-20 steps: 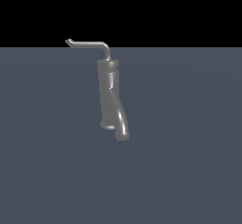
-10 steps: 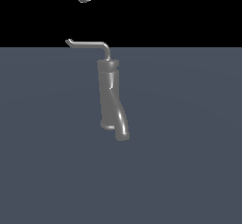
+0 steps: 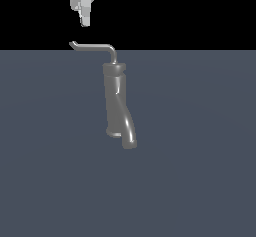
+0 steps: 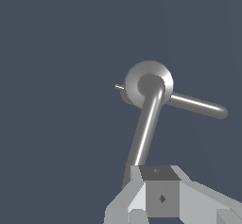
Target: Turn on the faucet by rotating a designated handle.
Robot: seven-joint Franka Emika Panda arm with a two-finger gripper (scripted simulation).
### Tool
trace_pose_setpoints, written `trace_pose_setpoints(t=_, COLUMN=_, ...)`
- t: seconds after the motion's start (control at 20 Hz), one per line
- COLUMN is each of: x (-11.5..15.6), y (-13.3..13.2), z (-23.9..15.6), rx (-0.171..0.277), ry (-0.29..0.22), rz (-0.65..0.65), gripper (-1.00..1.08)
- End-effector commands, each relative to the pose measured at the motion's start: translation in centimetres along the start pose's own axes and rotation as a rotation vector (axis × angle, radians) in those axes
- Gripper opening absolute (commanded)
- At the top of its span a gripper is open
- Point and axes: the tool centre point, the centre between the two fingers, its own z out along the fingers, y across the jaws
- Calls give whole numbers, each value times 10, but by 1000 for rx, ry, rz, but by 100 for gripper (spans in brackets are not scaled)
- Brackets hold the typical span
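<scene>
While my end effector (image 3: 85, 22) hangs just above the handle (image 3: 92, 45) tip, not touching it, the faucet (image 3: 117, 106) stands below; I cannot tell how wide its fingers are.

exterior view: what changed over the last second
The gripper has come down into view from the top edge; a second ago it was out of frame. It now hangs just above the handle, near its free tip, not touching. The faucet and handle have not moved.
</scene>
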Motion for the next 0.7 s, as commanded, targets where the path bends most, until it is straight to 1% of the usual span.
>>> trace_pose_setpoints(t=0.0, x=-1, y=-11, z=11, rx=-1, ry=9, rz=59, gripper=-100)
trace_pose_setpoints(t=0.3, x=-5, y=-32, z=32, rx=-1, ry=29, rz=171, gripper=-100)
trace_pose_setpoints(t=0.65, x=-7, y=-46, z=47, rx=1, ry=46, rz=248, gripper=-100)
